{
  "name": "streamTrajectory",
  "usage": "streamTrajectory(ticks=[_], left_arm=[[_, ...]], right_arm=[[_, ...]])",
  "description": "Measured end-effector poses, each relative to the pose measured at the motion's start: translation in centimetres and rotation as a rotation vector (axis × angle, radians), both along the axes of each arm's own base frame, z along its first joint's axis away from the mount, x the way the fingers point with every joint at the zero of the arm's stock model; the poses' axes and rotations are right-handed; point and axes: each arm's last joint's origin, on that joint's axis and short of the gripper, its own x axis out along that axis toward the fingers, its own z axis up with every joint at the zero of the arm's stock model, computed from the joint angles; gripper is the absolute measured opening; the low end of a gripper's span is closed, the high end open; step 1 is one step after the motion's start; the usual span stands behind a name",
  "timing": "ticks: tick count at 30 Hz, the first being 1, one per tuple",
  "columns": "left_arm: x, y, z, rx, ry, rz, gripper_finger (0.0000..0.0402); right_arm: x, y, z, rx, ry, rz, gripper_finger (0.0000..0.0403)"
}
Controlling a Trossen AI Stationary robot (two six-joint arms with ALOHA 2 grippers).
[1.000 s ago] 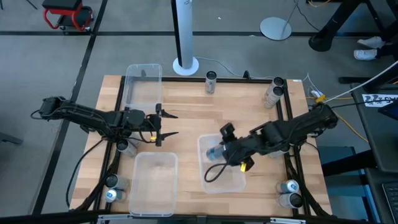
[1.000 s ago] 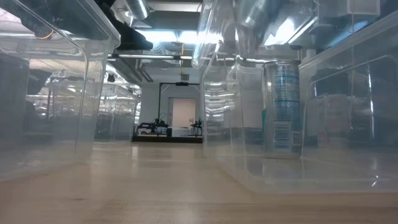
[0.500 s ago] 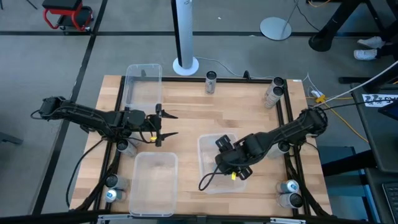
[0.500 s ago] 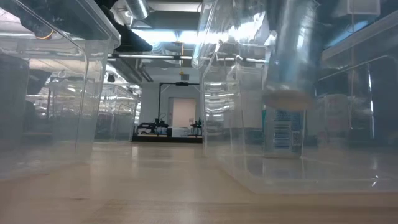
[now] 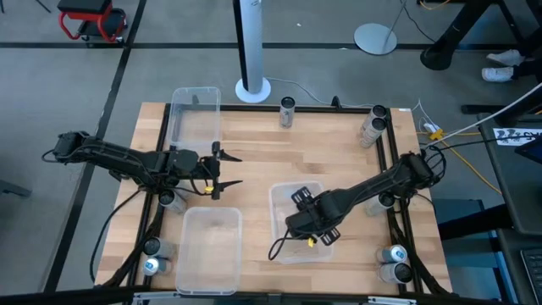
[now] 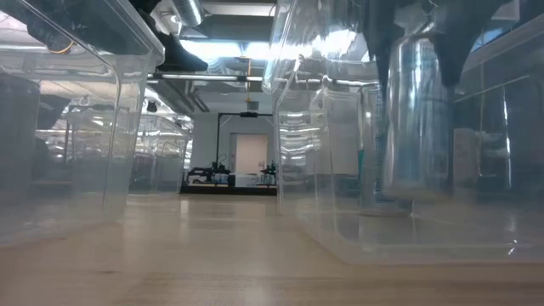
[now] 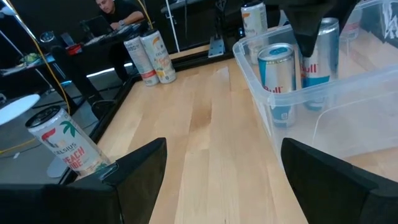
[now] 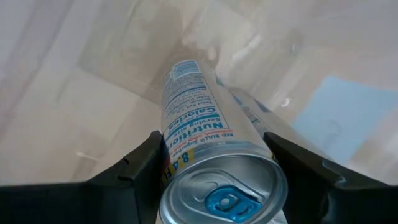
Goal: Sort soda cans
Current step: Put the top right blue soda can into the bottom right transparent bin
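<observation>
My right gripper reaches down into the clear bin near the table's middle and is shut on a silver-and-blue soda can. A second silver-and-blue can stands upright on that bin's floor beside it. My left gripper hovers open over bare wood left of the bin, touching nothing. More cans stand on their bases at the table's edges: one at the far middle, two at the far right, and others at the near corners. My right gripper pinches the can's upper wall just below its blue-tabbed top, one finger on each side. The fingers come from above, pointing down. The can hangs upright with its base close over the bin floor; whether it touches, I cannot tell.
Two more clear bins sit on the table, one at the far left and one at the near left. Cans stand beside the left rail and at the near-right corner. A white pole base stands beyond the far edge.
My right gripper has moved a little toward the near-left over the bin and come down into it. The can it carries has dropped from high above the bin floor to just over it, beside the standing can.
</observation>
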Motion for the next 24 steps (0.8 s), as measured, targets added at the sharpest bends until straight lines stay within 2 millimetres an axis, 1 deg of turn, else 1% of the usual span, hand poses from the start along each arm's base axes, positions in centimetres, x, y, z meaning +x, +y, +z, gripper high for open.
streamTrajectory(ticks=[7,18,24], left_arm=[[0.0,0.0,0.0,0.000,0.000,0.000,0.0306],[0.0,0.0,0.0,0.000,0.004,0.000,0.0306],[0.0,0.0,-0.1,0.000,0.006,0.000,0.0306]], right_arm=[[0.1,-0.1,-0.4,-0.055,-0.009,-0.029,0.0263],[0.0,-0.2,-0.4,-0.069,-0.004,-0.024,0.0267],[-0.1,-0.3,-1.5,-0.081,0.012,-0.023,0.0268]])
